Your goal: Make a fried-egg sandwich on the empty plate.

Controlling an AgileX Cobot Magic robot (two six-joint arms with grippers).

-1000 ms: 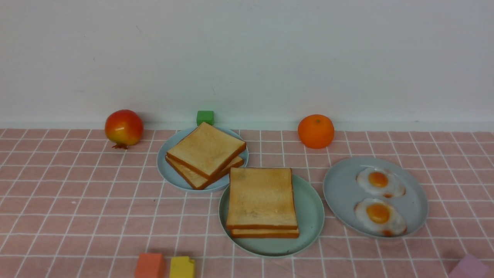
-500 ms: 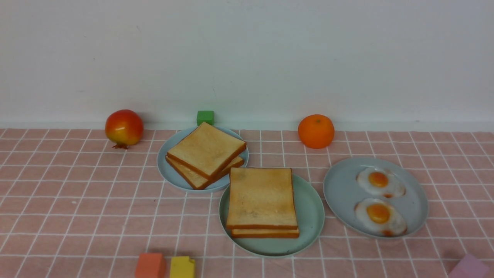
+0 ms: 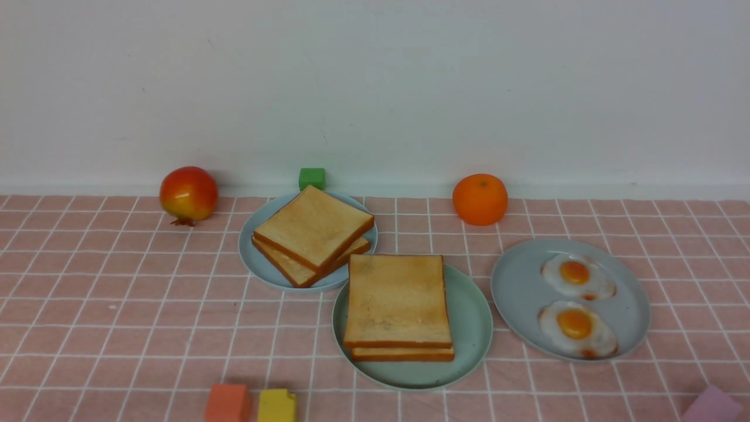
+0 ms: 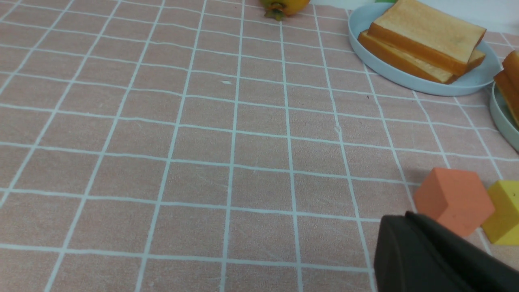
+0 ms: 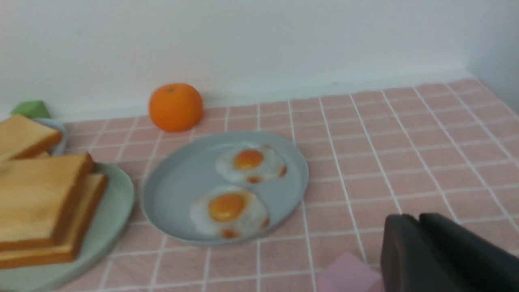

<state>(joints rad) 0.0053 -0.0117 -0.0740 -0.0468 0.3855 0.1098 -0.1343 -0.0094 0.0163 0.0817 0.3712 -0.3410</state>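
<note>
Two square golden toast slices are stacked as the fried-egg sandwich point(image 3: 397, 305) point(image 5: 40, 202) on the mint-green plate point(image 3: 470, 319) point(image 5: 118, 202) at the table's front centre. No egg shows between the slices. Neither arm appears in the front view. My left gripper point(image 4: 405, 221) is shut with nothing in it, low over the cloth beside an orange block point(image 4: 454, 198), well left of the plate. My right gripper point(image 5: 417, 221) has its dark fingers almost together around nothing, near the front right, apart from the plates.
A pale blue plate point(image 3: 253, 261) with two toast slices point(image 3: 313, 228) sits behind the sandwich. A grey-blue plate point(image 3: 515, 293) at right holds two fried eggs. A red fruit point(image 3: 188, 193), an orange point(image 3: 479, 199), and green point(image 3: 311, 178), yellow point(image 3: 276, 405) and pink point(image 3: 712, 405) blocks stand around.
</note>
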